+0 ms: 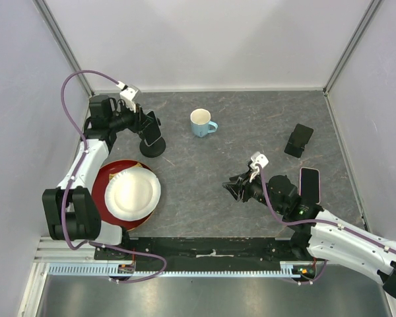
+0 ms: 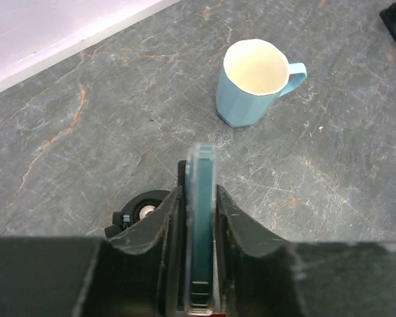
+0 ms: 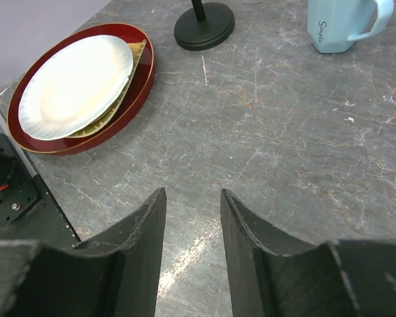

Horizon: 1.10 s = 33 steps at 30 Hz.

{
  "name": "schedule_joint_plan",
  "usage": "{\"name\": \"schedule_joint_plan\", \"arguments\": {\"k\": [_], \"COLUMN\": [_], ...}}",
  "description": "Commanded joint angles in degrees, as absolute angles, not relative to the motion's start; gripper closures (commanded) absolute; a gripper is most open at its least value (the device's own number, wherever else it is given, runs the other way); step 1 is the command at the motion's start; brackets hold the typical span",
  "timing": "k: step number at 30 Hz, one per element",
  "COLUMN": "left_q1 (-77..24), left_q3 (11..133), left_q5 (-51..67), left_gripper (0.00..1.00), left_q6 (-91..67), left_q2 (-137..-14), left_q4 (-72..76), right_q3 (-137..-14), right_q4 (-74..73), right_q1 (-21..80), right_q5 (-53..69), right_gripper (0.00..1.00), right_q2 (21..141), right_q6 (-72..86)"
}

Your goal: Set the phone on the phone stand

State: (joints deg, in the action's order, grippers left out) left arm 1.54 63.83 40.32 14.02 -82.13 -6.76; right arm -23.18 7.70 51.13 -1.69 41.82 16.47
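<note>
Blue-edged phone pinched edge-on in left gripper, jaws closed onto its faces; long axis runs out past the fingertips, free end forward-down. Phone stand base sits just left of the tips. Risk: that sideways offset, so a release could miss the cradle. Right gripper part-open, empty

Bare table lies between the blue mug, phone stand and red tray.
</note>
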Motion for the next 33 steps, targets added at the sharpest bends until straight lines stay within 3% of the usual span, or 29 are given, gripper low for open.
{"name": "schedule_joint_plan", "arguments": {"k": [1,4,14,29,33], "left_q1": [1.7,1.7,1.8,1.6,1.2], "left_q3": [66.7,66.6,62.6,64.5,64.3], "left_q5": [36.8,34.3,30.3,27.9,27.2], "left_gripper": [0.62,0.48,0.35,0.38,0.49], "left_q6": [8.0,4.9,-12.1,-3.2,-1.5], "left_q2": [-80.2,-79.4,-74.4,-76.0,-77.1], "left_q4": [-4.1,-4.5,-1.4,-5.7,-5.8], "right_q3": [-25.9,-26.0,-27.7,-28.3,-28.4], "right_q4": [6.9,6.7,6.3,6.5,6.5], "right_q1": [51.0,51.0,50.9,50.9,50.9], "right_q5": [-0.6,-0.6,-0.2,-0.2,-0.2], "right_gripper": [0.55,0.55,0.54,0.53,0.53], "right_q2": [40.7,40.3,42.4,43.0,42.9], "right_q6": [17.5,17.8,18.5,18.8,18.5]}}
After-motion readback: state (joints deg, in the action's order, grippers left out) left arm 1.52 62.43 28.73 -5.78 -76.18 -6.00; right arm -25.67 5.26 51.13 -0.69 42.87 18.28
